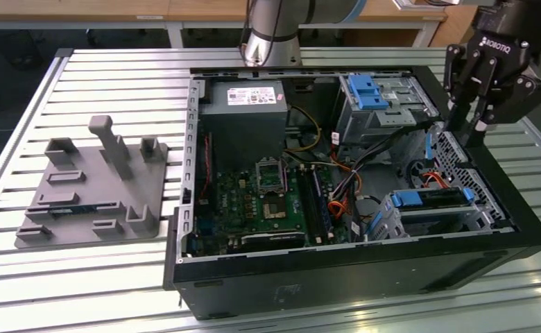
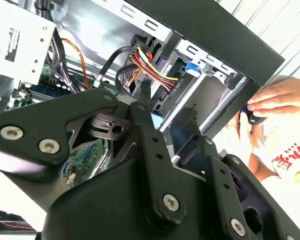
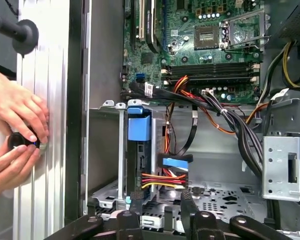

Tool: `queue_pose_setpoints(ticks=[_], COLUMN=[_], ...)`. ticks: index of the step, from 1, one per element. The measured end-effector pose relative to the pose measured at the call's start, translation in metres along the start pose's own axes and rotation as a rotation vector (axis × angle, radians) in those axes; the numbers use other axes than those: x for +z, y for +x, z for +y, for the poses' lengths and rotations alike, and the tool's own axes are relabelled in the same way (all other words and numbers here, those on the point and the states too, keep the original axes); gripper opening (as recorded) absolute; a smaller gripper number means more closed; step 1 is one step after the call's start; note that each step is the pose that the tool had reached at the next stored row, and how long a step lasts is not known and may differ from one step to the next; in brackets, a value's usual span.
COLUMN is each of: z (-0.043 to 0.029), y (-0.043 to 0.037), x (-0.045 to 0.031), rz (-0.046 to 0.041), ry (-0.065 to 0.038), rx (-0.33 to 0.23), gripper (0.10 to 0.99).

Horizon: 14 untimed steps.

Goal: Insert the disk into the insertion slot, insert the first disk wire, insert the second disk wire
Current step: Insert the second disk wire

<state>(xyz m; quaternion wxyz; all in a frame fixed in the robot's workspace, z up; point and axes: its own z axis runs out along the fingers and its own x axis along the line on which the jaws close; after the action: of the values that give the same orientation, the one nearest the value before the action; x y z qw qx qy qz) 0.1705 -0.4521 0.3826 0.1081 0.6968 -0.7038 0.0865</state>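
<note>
The disk [image 1: 430,199], silver in its blue carrier, lies inside the insertion slot [image 1: 442,220], the low silver cage at the case's near corner on the exterior view's right. In the first wrist view the disk's blue tab [image 3: 138,125] stands at the cage's mouth. A red, yellow and black wire bundle [image 3: 160,181] runs to the disk's edge, and a blue-ended wire [image 3: 175,162] hangs just above it. My gripper [image 1: 467,135] hovers over the case's wall above the cage, open, its fingertips [image 3: 135,199] apart on either side of the wire bundle, holding nothing.
A taller cage with a blue latch [image 1: 372,94] stands at the case's back. The motherboard [image 1: 261,201] and power supply [image 1: 243,104] take up the exterior view's left of the case. A grey fixture [image 1: 95,187] lies outside. A person's hands [image 3: 15,125] rest on the table beside the case.
</note>
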Motion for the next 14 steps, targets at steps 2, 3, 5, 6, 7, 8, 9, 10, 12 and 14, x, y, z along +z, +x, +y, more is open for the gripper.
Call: queue_pose_setpoints(ticks=[2,3,5,6,7,8,9,10,12,14], z=[0.0003,0.0016,0.0071,0.0101,0.0132,0.0164,0.0194,0.0225,0.0278,0.0304], y=[-0.0058,-0.0077,-0.0098,-0.0105,-0.0113,-0.012,-0.0129,-0.0137,-0.0154,-0.0172], x=[-0.0007,-0.0004,0.001,0.0016,0.0023,0.0029,0.0034,0.0039,0.005,0.0071], rz=[0.0093,0.0099,0.0101,0.0103,0.0105,0.0108,0.0112,0.0114,0.0121,0.0202], ry=[0.0,0.0,-0.001,-0.001,-0.002,-0.002,-0.003,-0.003,-0.004,-0.004], rx=[0.0,0.001,0.004,0.006,0.008,0.01,0.011,0.013,0.015,0.017], gripper=[0.435,0.435,0.435,0.435,0.435,0.435,0.435,0.435,0.435,0.435])
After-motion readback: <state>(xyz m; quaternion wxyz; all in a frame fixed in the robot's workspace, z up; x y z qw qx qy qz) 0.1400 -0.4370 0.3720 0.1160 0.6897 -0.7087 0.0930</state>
